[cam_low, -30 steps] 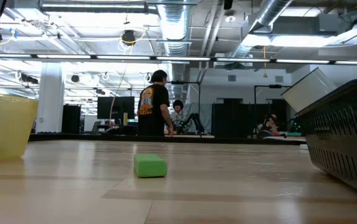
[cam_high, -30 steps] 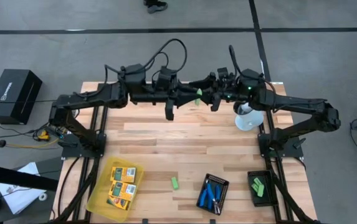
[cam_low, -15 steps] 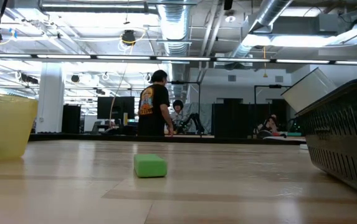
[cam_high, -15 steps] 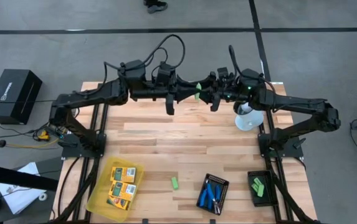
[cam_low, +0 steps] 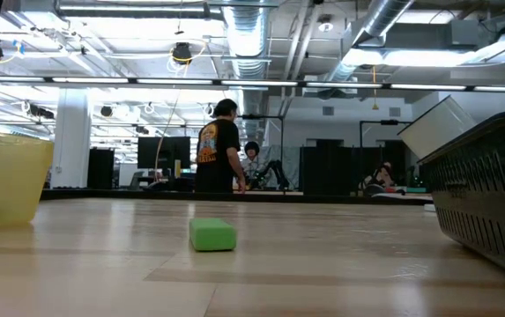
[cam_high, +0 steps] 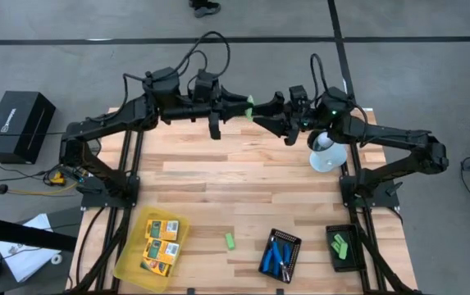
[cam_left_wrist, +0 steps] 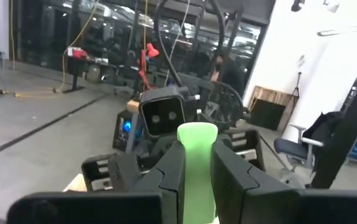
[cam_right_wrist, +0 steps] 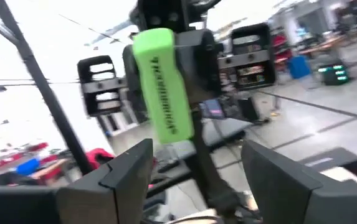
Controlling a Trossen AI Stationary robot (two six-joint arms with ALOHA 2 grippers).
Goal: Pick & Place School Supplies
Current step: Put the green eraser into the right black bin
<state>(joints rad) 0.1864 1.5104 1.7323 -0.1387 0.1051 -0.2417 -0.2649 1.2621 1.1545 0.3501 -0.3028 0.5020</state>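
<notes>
Fingers (cam_left_wrist: 172, 171) of left gripper (cam_high: 243, 107) clench green block (cam_high: 250, 110) high over far table edge, offering it to right gripper (cam_high: 261, 116), fingers spread just beside block, likely mid-air handover. Another block (cam_high: 230, 241) lies near-centre.

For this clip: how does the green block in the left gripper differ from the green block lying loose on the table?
The held green block is up in the air at the table's far side, clamped between the left gripper's fingers; the loose green block lies on the wood near the front, between the yellow tray and a black tray. The held one faces the right gripper, which is open; nothing touches the loose one. Both are bright green oblong blocks.
</notes>
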